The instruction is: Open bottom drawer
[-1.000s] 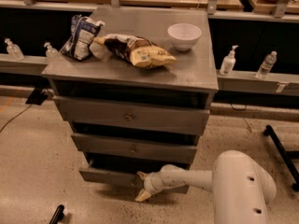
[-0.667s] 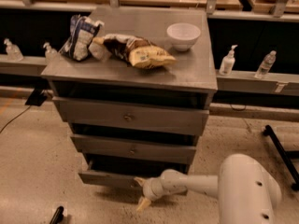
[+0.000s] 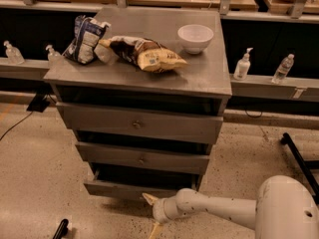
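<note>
**Grey chest of three drawers, seen from above and in front.** You find the bottom drawer (image 3: 115, 188), the narrowest and lowest of the three, standing partly out of the chest, with its dark inside showing as a strip behind the front. The middle drawer (image 3: 142, 158) and the top drawer (image 3: 134, 124) sit further in, each with its knob in view. The claw (image 3: 151, 214) lies low, just above the floor (image 3: 40, 183), at about the middle of the bottom drawer's front. The white arm (image 3: 219, 210) carries it there, reaching in from the lower right. Its two fingers are spread. The upper one rises to the lower edge of the drawer's front, the lower one points at the floor, and nothing is pinched between them. The bottom drawer's knob cannot be seen; it is probably hidden behind the upper finger. The claw is held at a slant, about halfway between level and straight down. With the drawer part open, the task looks well advanced. The surface (image 3: 209, 76) carries a bowl (image 3: 195, 36) and two snack bags (image 3: 147, 54), which play no part here.
</note>
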{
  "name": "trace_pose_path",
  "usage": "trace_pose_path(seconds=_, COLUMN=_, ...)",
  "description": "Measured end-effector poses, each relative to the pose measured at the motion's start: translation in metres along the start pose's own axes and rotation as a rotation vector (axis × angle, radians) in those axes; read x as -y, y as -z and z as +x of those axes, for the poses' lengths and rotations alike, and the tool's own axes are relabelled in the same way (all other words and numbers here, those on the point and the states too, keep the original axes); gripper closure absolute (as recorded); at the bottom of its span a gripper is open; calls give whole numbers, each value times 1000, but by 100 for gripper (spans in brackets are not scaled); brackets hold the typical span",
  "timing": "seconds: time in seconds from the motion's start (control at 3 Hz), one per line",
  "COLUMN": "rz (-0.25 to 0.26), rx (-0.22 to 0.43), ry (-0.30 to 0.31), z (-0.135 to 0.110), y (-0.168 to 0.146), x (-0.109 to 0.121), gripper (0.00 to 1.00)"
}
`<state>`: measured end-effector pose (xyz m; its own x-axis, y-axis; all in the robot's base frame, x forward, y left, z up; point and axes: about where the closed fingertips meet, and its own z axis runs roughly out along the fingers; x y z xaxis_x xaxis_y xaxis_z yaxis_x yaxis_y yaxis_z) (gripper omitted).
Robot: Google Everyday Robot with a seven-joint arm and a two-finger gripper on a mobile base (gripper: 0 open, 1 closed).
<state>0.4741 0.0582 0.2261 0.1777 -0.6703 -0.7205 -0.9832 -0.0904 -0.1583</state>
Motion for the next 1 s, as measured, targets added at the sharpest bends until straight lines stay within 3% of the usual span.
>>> trace_pose_path(seconds=0.67, rz=31, rx=-1, ry=18, z=-6, y=11, x=13, gripper=0)
trace_pose_path(seconds=1.0, rz=58, rx=-18, ry=-35, z=23, y=1, x=46, gripper=0)
